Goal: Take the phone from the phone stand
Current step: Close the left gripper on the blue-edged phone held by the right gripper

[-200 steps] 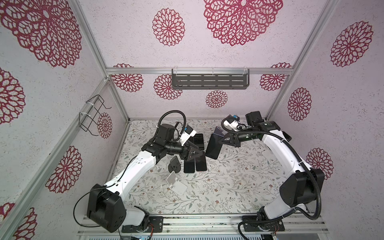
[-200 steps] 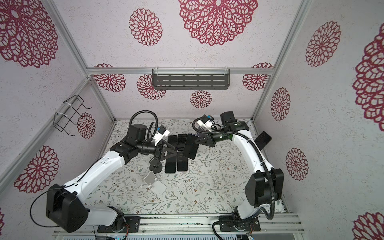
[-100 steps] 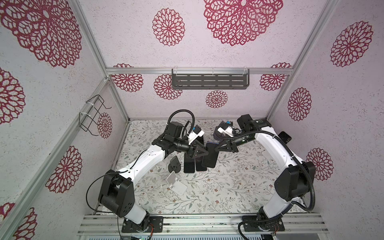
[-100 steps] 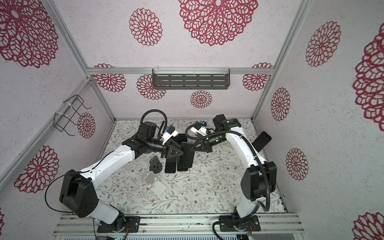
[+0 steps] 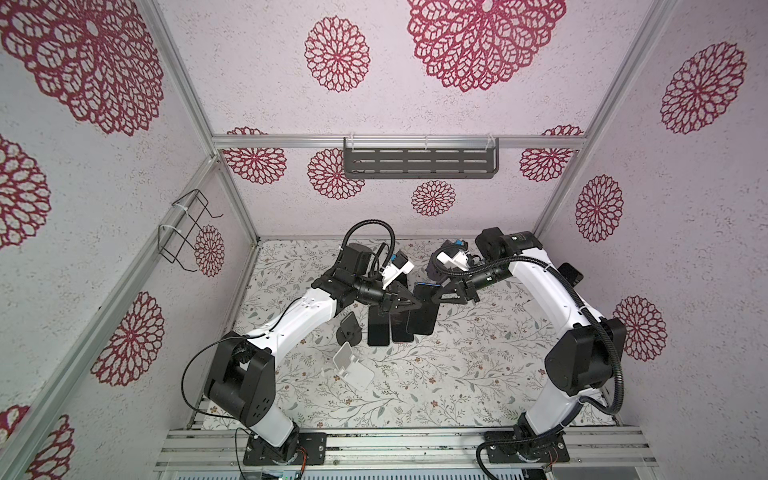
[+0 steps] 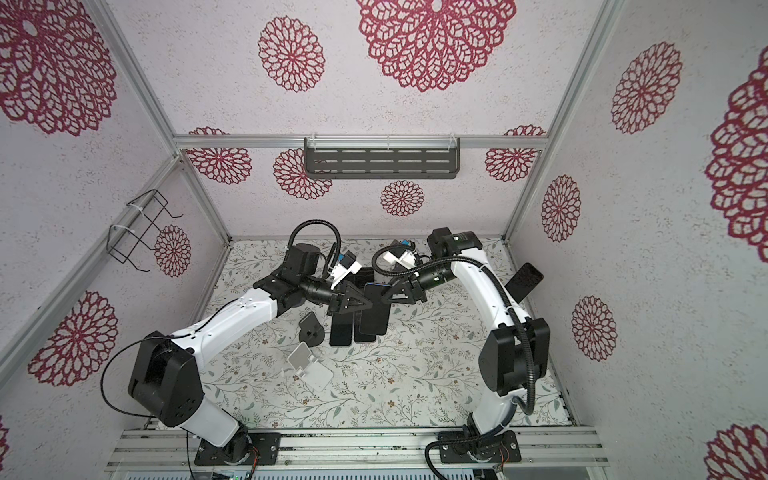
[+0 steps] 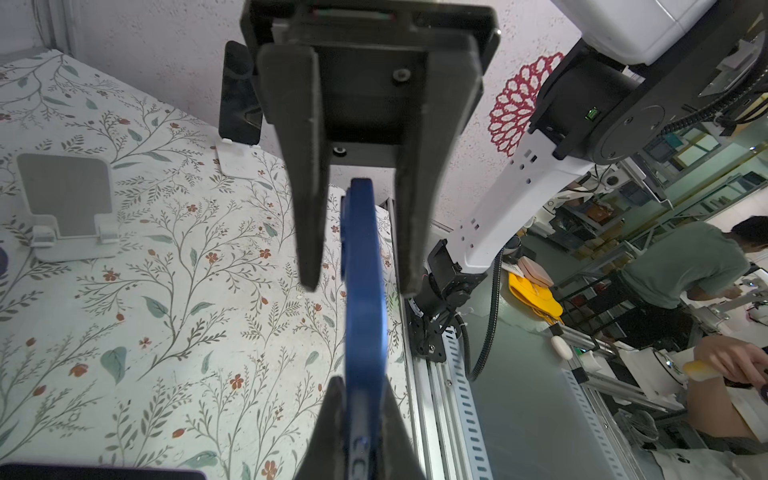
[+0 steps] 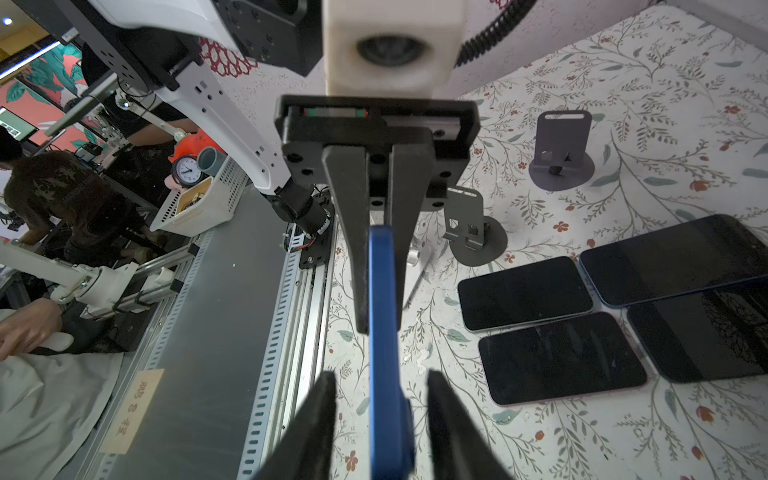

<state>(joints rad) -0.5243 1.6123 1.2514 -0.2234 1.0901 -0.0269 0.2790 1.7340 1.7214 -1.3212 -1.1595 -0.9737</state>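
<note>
Left wrist view: the left gripper is clamped on the blue phone, which hangs edge-on in mid-air above the table. The right gripper stands parted around it (neither finger seems to touch). Best it backs straight out, not sideways, while the left holds firm.

- Pale walls bear red rosettes.
- A dark slotted shelf hangs on the back wall.
- A wire rack hangs on a side wall.
- Floral cloth covers the table.
</note>
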